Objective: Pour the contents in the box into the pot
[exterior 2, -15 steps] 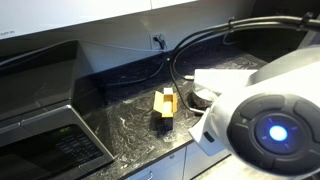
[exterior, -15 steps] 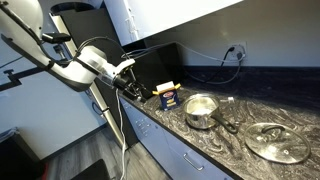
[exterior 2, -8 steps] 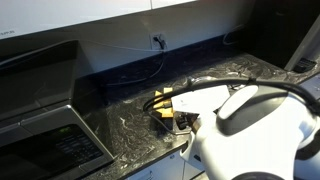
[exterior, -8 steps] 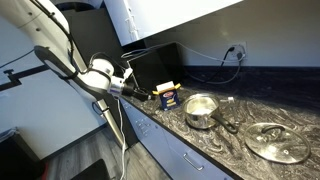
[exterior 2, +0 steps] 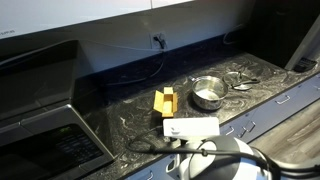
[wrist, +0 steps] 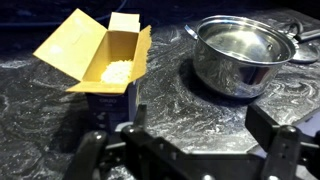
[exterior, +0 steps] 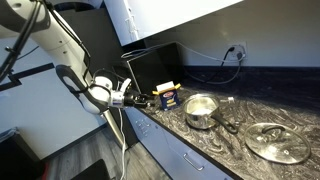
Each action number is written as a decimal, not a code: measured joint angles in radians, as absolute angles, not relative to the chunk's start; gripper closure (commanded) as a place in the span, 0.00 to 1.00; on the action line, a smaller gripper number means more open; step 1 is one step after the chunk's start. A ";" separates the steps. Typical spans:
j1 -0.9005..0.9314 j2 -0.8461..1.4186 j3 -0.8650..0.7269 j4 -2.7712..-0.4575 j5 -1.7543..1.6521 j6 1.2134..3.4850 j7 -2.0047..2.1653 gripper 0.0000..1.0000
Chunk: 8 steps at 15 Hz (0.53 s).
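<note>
The arm has come down a good deal in the last second. In an exterior view its claw (exterior: 142, 97) was up in front of the black appliance (exterior: 155, 62); now it sits low, level with the box (exterior: 168, 96) and just at its 9 o'clock, not touching it as far as I can tell. In an exterior view where the arm's bulk was hiding the counter, it has sunk to the bottom edge, so the box (exterior 2: 165, 102) and the pot (exterior 2: 207, 93) at its 2 o'clock both show plainly; neither has shifted. From the wrist view the claw (wrist: 182, 140) is spread wide with nothing between its fingers (wrist: 88, 152). The box (wrist: 108, 70) stands upright at about 11 o'clock with its yellow flaps thrown open, and the contents (wrist: 118, 72) lie as a pale heap inside. The pot (wrist: 243, 55) is at 1 o'clock on the counter (wrist: 180, 100), near the box but apart from it, and looks empty. The glass lid (exterior: 278, 142) lies off at the pot's 4 o'clock, out of the way. To my eye this is the approach for a side grasp, with nothing poured yet. The claw must close around the box's body below the flaps without nudging it over, or the open carton would spill.
</note>
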<state>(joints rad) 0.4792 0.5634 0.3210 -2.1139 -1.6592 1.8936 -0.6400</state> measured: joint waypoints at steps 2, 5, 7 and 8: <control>0.512 0.621 0.329 -2.074 -1.653 1.816 -0.599 0.00; 0.538 0.697 0.333 -2.001 -1.651 1.751 -0.579 0.00; 0.544 0.743 0.332 -1.947 -1.651 1.725 -0.579 0.00; 0.545 0.764 0.332 -1.919 -1.651 1.713 -0.580 0.00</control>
<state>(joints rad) 0.5452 0.7644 0.3322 -1.9185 -1.6510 1.7132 -0.5796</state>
